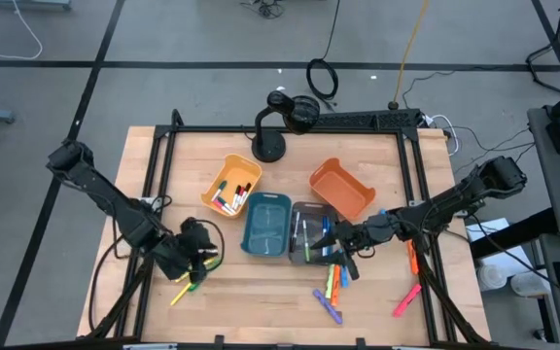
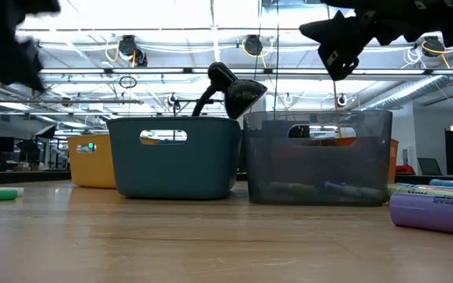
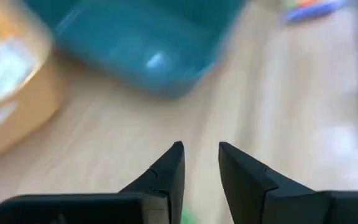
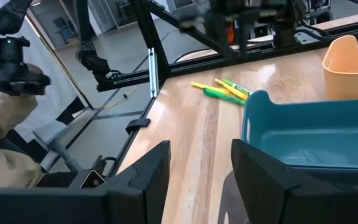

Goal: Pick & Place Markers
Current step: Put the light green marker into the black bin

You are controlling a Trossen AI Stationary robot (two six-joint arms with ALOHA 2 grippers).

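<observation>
My left gripper (image 1: 200, 255) hangs open above the table's near left, just beyond yellow and green markers (image 1: 188, 282) that lie flat on the wood. Nothing sits between its fingertips (image 3: 199, 148). A green patch (image 3: 185, 216) shows low between the fingers; I cannot tell what it is. My right gripper (image 1: 333, 243) is open and nearly level above the grey bin (image 1: 307, 233), which holds a few markers (image 2: 321, 189). Nothing is between its fingers (image 4: 201, 146). More markers (image 1: 329, 292) lie on the table in front of that bin.
Four bins stand mid-table: yellow (image 1: 231, 187) with markers inside, teal (image 1: 265, 224), grey, and orange (image 1: 343, 190). A black lamp (image 1: 278, 122) stands at the far edge. Pink and orange markers (image 1: 406, 297) lie near the right frame rail. A person (image 4: 5, 124) is beyond the table's near side.
</observation>
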